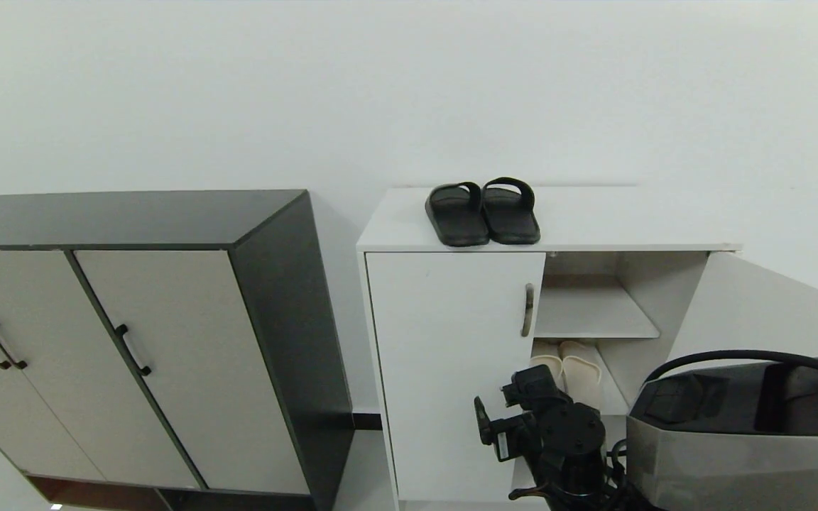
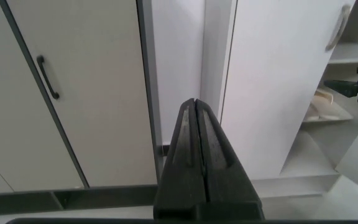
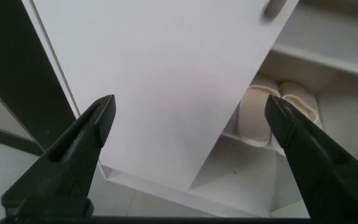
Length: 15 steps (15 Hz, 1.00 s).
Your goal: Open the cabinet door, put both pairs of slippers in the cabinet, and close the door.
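The black slippers (image 1: 483, 211) are judged light and pliable; best taken by the straps (image 1: 510, 186); right gripper (image 3: 188, 118) is held apart; left gripper (image 2: 195, 112) is pressed together.

Home-like entryway, plain white wall (image 1: 409, 85), shoe cabinet (image 1: 451, 369) just ahead of the right gripper (image 3: 188, 109), black slippers (image 1: 483, 211) on top, dark cupboard (image 1: 167, 341) beside.
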### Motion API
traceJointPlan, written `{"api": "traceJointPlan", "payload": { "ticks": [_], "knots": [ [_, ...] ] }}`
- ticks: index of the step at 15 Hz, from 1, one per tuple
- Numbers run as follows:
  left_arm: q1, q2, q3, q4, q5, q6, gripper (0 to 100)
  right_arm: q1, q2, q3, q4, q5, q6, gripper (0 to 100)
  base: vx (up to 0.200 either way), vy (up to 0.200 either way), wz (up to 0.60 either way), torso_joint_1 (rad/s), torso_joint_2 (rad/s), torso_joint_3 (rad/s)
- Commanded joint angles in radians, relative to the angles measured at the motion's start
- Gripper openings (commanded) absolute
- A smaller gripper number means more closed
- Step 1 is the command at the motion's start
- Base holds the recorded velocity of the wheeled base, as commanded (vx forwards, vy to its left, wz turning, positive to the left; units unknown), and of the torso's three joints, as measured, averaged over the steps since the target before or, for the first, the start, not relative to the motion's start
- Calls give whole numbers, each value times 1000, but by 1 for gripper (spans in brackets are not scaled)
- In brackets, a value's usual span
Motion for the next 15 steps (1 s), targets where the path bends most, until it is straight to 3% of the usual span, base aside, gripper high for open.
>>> {"api": "traceJointPlan", "payload": {
  "ticks": [1, 11, 15],
  "knots": [
    [0, 1, 0, 0, 0, 0, 0, 1, -1, 1, -1, 0, -2, 100, 0, 0, 0, 178, -505, -325],
    [0, 1, 0, 0, 0, 0, 0, 6, -1, 20, -1, -2, -9, 100, 0, 0, 0, 215, -531, -313],
    [0, 1, 0, 0, 0, 0, 0, 8, -7, 24, -1, 3, -9, 100, 0, 0, 0, 96, -222, -128]
  ]
}}
